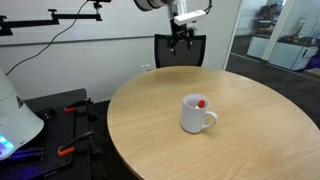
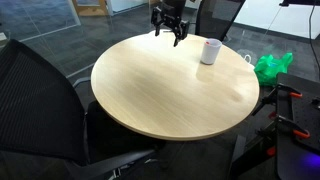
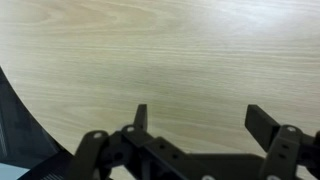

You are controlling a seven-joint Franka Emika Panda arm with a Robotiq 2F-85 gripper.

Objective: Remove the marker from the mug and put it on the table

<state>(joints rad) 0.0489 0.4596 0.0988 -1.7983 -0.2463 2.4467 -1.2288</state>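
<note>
My hand (image 1: pixel 181 40) hangs above the table (image 3: pixel 150 60), its two black fingers (image 3: pixel 262 122) spread wide with nothing between them. In the wrist view, bare light wood lies straight below the hand, and the table's curved edge passes close by. Just behind the hand stands a black office chair (image 1: pixel 180 52), pushed up to that edge. Well apart from the hand, further in on the tabletop, the white mug (image 1: pixel 197 115) stands upright with its handle out to one side. The red end of the marker (image 1: pixel 201 103) shows at the rim, inside the mug. Only bare wood lies between the hand and the mug. Past the mug, off the table, sits a crumpled green thing (image 2: pixel 270 67). Farthest from the hand, across the table, is a black mesh chair (image 2: pixel 40 100).
</note>
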